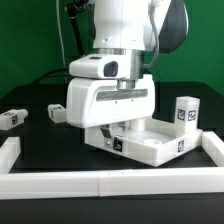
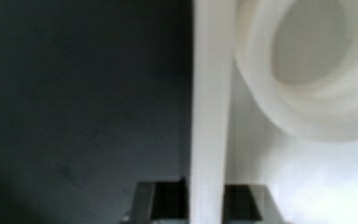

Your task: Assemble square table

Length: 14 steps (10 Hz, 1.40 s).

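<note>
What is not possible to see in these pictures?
Fingers: cut by the wrist view's edge, indistinct in the exterior view.
Tabletop: exterior view, partly behind the arm; wrist view, blurred.
Leg: cut by the exterior view's left edge.
Tags: too small to read.

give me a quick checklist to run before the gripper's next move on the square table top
1. The gripper is down at the tabletop: ok.
2. The raised rim runs between the two fingers: ok, seen in the wrist view.
3. Fingers clamped on the raised rim: ok.
4. The corner hole has no leg in it: ok, it looks empty.
5. The upright leg at the exterior view's right stands apart from the gripper: ok.
6. The lying leg at the exterior view's far left is away from the tabletop: ok.
</note>
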Each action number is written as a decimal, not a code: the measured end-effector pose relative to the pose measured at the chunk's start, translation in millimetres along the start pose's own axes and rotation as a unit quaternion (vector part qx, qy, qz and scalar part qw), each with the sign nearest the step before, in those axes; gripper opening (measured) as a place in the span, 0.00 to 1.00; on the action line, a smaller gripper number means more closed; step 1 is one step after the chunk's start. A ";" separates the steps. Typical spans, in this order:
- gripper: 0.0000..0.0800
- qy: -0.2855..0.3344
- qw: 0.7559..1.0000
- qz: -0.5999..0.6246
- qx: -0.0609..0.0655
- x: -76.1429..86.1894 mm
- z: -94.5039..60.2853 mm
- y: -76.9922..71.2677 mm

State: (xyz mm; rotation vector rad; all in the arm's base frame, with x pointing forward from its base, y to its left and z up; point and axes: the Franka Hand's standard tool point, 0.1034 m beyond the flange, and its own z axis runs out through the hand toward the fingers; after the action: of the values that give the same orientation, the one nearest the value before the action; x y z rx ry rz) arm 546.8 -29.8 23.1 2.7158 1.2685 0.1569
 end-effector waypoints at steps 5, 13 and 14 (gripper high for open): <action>0.08 0.006 0.963 -0.269 -0.025 41.2 -2.3 18.9; 0.08 0.028 0.944 -0.325 -0.045 94.7 -3.5 11.9; 0.09 0.032 0.942 -0.329 -0.048 108.6 -2.1 11.5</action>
State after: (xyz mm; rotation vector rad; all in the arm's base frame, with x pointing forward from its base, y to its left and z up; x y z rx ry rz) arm 624.6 46.5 30.9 2.0741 2.0376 0.2203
